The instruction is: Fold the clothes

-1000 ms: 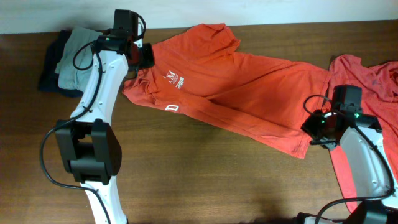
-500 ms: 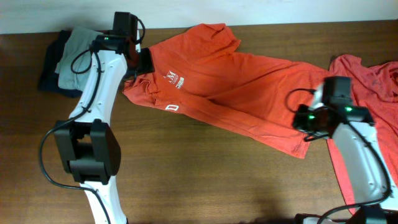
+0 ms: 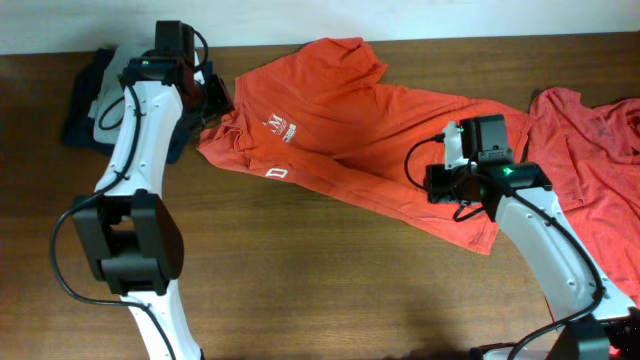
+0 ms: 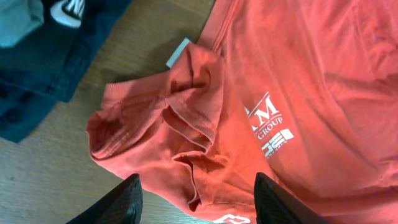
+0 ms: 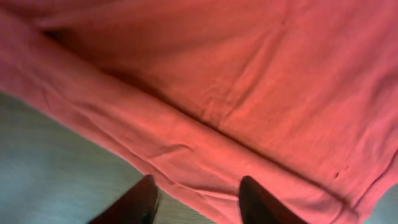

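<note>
A T-shirt (image 3: pixel 360 130) lies slantwise across the table (image 3: pixel 300 290), running from under the left pincer (image 3: pixel 215 95) to under the right pincer (image 3: pixel 443 187). Directly beneath the left pincer is the bunched sleeve (image 4: pixel 155 130), and the chest lettering (image 4: pixel 270 127) is just to the pincer's right. Off to its left, near the sleeve, a heap of other garments (image 3: pixel 95 100) sits by the table's far edge. The right pincer hangs over the shirt's folded lower edge (image 5: pixel 155 143), with bare table on the near side. To its right a second shirt (image 3: pixel 590 140) lies against the first.

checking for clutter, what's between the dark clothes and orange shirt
Between the dark clothes and orange shirt lies bare table, plus a white label at the shirt's edge; left wrist view shows it.
</note>
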